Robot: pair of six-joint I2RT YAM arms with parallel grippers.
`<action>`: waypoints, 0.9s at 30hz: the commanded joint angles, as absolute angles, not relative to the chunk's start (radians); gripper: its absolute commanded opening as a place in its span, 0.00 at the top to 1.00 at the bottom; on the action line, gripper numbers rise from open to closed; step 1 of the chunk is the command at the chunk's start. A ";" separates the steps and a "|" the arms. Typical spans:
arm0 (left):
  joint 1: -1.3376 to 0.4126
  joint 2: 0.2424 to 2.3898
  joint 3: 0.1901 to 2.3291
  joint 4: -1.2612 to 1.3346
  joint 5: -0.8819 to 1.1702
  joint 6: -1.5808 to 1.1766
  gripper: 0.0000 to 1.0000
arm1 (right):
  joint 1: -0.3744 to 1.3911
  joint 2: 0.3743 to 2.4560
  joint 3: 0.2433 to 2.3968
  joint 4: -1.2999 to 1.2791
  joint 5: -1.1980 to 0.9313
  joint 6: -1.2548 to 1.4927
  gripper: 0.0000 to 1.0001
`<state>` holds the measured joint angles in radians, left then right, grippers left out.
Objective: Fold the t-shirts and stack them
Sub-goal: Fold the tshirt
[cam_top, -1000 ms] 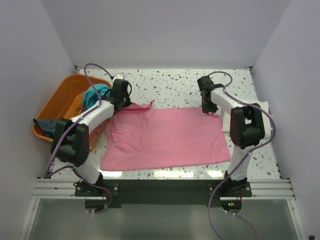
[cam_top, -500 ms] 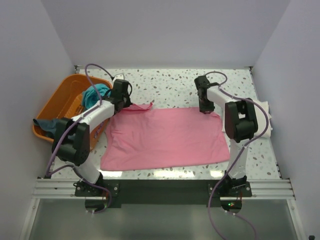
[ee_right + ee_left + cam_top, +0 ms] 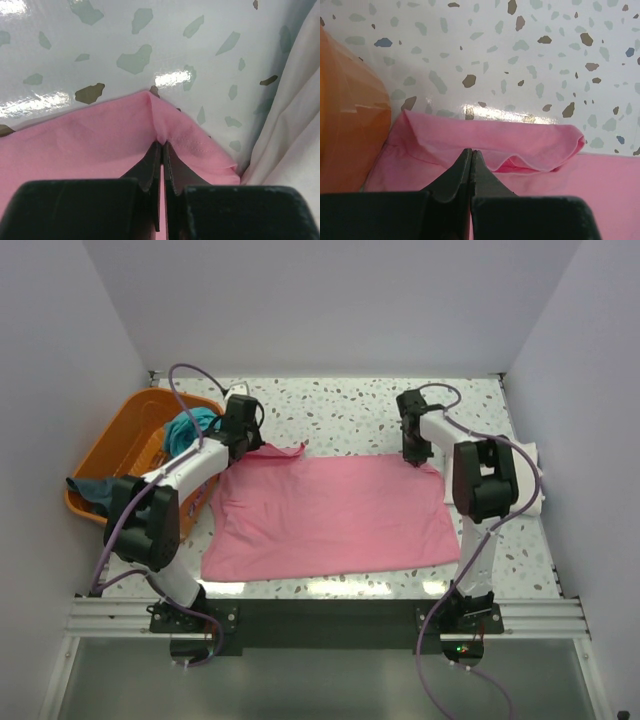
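– On the speckled table (image 3: 340, 405), what lies spread out?
– One pink shirt (image 3: 325, 515), flat across the middle between the two arms, its long side running left to right. Its far left corner has a sleeve turned over on itself into a soft roll.
– Where is the left gripper (image 3: 470, 152)?
– At that far left corner, just beside the orange basket (image 3: 110, 445). In the left wrist view its two fingers are pressed together, with no gap between the tips. They meet right at the edge of the rolled pink cloth, so it is holding the pink shirt there.
– And the right gripper (image 3: 161, 145)?
– At the far right corner of the same shirt. Its fingers are also squeezed together, and the pink cloth rises in a small pucker straight out of the tips, so that corner is pinched.
– Is the shirt lifted?
– From above most of it looks flat on the table, but I cannot tell whether the held left corner is raised. The right one is still down at the table.
– Where are the other shirts?
– A teal shirt (image 3: 190, 428) is bunched inside the basket at its far end. A dark blue shirt (image 3: 90, 490) hangs over the near rim of the basket. A cream shirt (image 3: 290, 130) lies at the right edge of the table, just beside the pinched pink corner and partly behind the right arm.
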<state>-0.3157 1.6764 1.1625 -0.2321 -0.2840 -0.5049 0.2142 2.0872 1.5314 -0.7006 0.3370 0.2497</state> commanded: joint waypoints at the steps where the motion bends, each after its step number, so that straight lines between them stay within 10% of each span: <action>1: -0.319 1.683 1.218 -0.218 -0.304 -0.505 1.00 | 0.198 2.048 1.549 -0.676 0.302 0.242 1.00; 27: -0.345 1.158 0.736 -0.336 -0.275 -0.669 1.00 | 0.198 1.580 1.187 -0.793 0.446 0.242 1.00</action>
